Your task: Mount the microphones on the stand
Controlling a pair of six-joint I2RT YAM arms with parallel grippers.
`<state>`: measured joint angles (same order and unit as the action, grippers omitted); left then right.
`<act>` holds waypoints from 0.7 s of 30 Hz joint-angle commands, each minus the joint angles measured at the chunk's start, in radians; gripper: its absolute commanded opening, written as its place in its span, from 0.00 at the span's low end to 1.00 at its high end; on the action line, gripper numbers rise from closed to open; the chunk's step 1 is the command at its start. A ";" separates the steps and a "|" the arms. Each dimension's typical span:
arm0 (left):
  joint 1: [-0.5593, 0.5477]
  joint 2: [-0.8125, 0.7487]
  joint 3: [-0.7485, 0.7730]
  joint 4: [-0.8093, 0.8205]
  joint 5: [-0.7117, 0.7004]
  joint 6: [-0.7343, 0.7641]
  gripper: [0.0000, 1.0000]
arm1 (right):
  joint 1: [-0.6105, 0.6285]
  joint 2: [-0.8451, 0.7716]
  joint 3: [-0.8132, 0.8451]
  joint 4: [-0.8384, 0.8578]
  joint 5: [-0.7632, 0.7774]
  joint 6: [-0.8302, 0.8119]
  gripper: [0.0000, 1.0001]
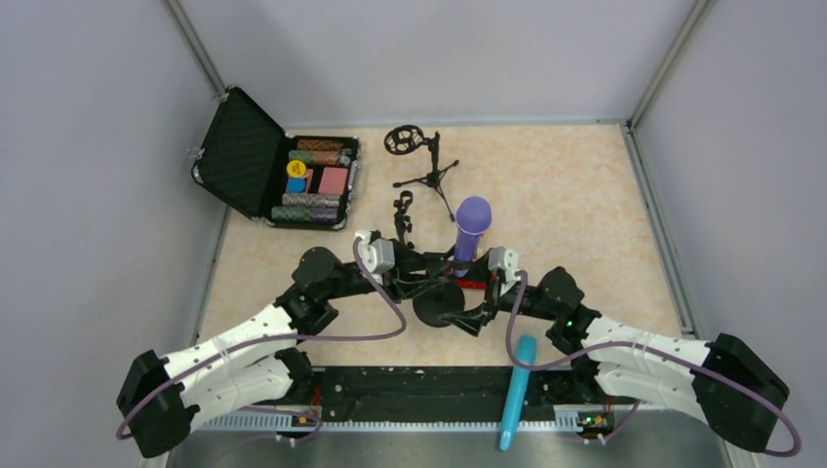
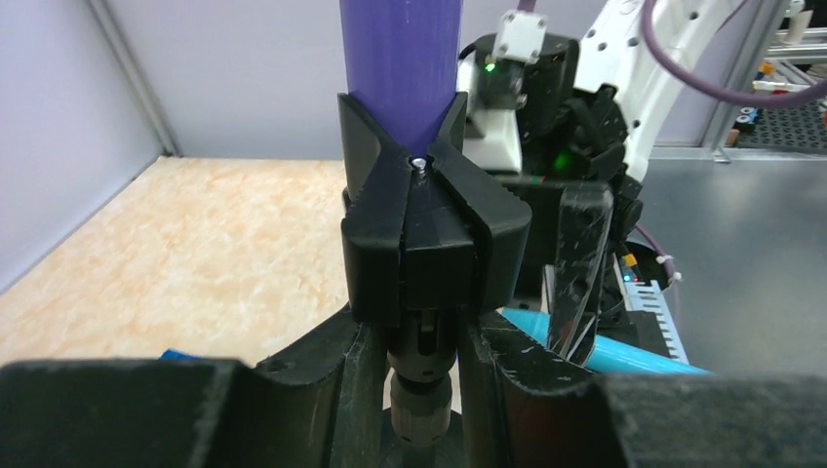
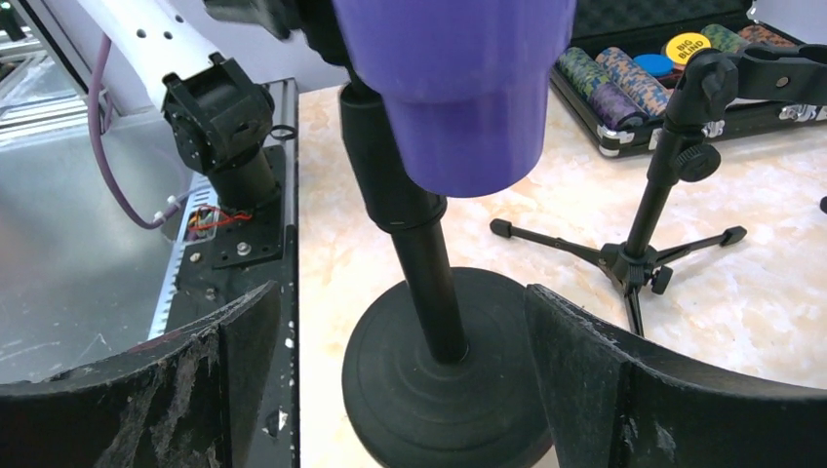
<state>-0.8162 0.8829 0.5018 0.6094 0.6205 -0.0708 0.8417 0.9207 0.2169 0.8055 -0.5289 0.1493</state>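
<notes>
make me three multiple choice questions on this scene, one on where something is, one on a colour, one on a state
1. Where does the blue microphone lie?
A. in the open case
B. at the near edge, between the arm bases
C. on the tripod stand

2. What colour is the microphone standing in the round-base stand?
A. red
B. green
C. purple

3. How is the right gripper?
A. open, a finger on each side of the stand's base
B. shut on the blue microphone
C. shut on the tripod stand

Answers:
1 B, the top view shows it lying flat in front of the arms.
2 C, the purple microphone stands upright in the clip.
3 A, its wrist view shows the fingers wide apart, gripping nothing.
</notes>
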 commanded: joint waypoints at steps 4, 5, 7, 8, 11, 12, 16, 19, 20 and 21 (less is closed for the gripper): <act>-0.074 0.037 0.133 0.074 -0.038 0.063 0.00 | 0.026 0.034 0.041 0.099 0.020 -0.051 0.90; -0.080 0.042 0.138 0.080 -0.048 0.063 0.00 | 0.026 0.038 0.037 0.106 0.023 -0.050 0.89; -0.094 0.050 0.141 0.106 -0.064 0.063 0.00 | 0.027 0.042 0.028 0.119 0.031 -0.048 0.87; -0.100 0.053 0.144 0.119 -0.071 0.063 0.00 | 0.027 0.044 0.023 0.125 0.034 -0.048 0.86; -0.116 0.063 0.158 0.133 -0.086 0.061 0.00 | 0.027 0.050 0.012 0.135 0.042 -0.051 0.81; -0.120 0.066 0.163 0.133 -0.090 0.061 0.00 | 0.027 0.050 0.011 0.135 0.043 -0.054 0.80; -0.132 0.072 0.174 0.152 -0.111 0.057 0.00 | 0.027 0.059 0.009 0.135 0.045 -0.066 0.74; -0.136 0.076 0.177 0.176 -0.127 0.049 0.00 | 0.027 0.070 0.005 0.136 0.042 -0.072 0.67; -0.139 0.078 0.178 0.182 -0.130 0.048 0.00 | 0.027 0.076 0.006 0.137 0.042 -0.073 0.63; -0.139 0.079 0.179 0.185 -0.134 0.047 0.00 | 0.027 0.081 0.006 0.139 0.040 -0.074 0.59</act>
<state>-0.9459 0.9691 0.6086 0.6128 0.5251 -0.0246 0.8558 0.9829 0.2169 0.8928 -0.4870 0.0971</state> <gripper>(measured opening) 0.334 0.642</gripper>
